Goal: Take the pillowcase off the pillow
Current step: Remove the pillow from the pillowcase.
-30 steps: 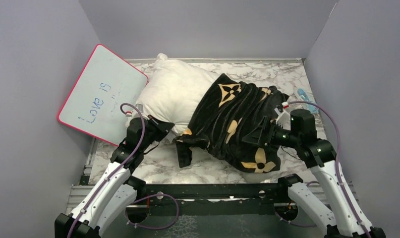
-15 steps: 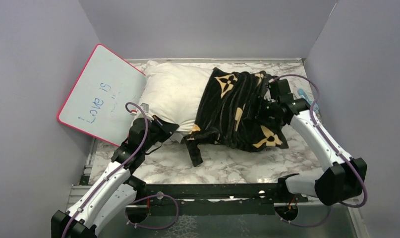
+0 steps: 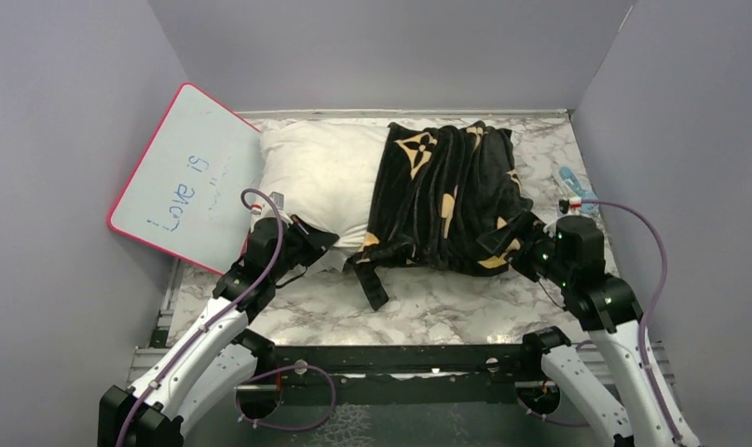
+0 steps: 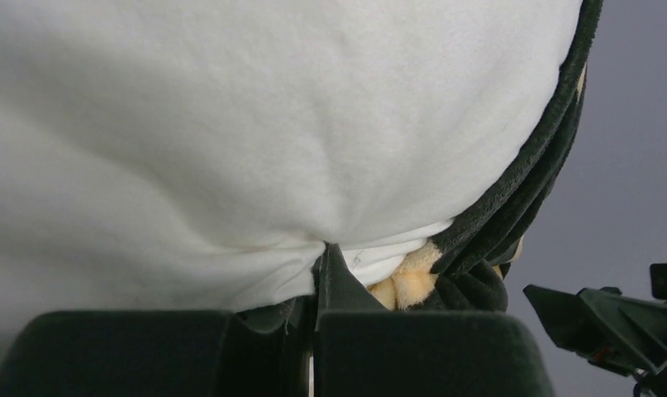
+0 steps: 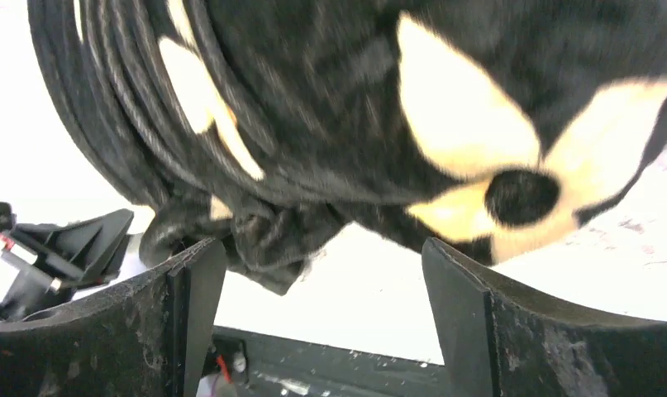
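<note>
Pillowcase (image 3: pixel 444 200) bunched in folds over right half of pillow (image 3: pixel 316 172); pillow's left half bare. Pillow lies at back of bench (image 3: pixel 446 312).
Left gripper (image 3: pixel 318 242) pressed together, pinching pillow's near edge: good anchor, hold firm.
Right gripper (image 3: pixel 504 244) spread wide, empty, at pillow's near-right corner.
Judgement: bite deep into gathered folds, then pull straight right, away from anchor.

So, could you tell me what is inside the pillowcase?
One end of the pillow is inside the pillowcase; the end near the whiteboard sticks out bare. How far in it reaches is covered.
</note>
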`<state>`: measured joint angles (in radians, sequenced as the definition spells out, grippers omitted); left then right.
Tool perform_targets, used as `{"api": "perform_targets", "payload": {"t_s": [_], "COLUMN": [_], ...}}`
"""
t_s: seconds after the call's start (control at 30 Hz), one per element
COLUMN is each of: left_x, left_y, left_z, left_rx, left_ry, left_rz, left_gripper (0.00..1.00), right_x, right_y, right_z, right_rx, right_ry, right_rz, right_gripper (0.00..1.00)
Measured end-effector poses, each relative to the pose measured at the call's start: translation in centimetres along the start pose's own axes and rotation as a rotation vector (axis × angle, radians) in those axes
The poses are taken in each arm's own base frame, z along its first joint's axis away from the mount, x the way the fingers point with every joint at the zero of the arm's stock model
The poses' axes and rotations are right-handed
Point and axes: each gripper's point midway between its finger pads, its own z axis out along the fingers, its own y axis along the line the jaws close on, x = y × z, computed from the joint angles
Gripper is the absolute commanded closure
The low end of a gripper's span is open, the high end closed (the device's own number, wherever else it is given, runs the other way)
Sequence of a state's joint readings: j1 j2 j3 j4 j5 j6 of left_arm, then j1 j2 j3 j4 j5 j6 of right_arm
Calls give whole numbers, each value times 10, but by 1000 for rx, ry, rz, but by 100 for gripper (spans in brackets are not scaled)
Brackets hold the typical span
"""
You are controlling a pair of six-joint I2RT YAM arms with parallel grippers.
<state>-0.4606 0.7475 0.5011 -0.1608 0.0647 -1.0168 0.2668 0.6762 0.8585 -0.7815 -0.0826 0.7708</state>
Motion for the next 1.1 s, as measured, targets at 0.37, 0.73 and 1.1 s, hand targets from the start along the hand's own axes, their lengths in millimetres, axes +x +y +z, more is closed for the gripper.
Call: {"api": "perform_targets", "payload": {"t_s": [0.37, 0.73, 1.1], "left_x": [0, 1, -14], "left_y": [-6, -2, 3], "left_z": [-5, -7, -24], "left_rx": [26, -5, -94], "left_ry": [-3, 7, -48], "left_rz": [-8, 1, 47], "left_gripper": [100, 100, 100], "right_x": [97, 66, -64], "right_y": [-36, -45, -60], "right_z": [35, 77, 27], "right_rx": [-80, 6, 264], "right_ry": [235, 117, -415], "right_rz": [241, 221, -52], "right_gripper": [24, 99, 99]}}
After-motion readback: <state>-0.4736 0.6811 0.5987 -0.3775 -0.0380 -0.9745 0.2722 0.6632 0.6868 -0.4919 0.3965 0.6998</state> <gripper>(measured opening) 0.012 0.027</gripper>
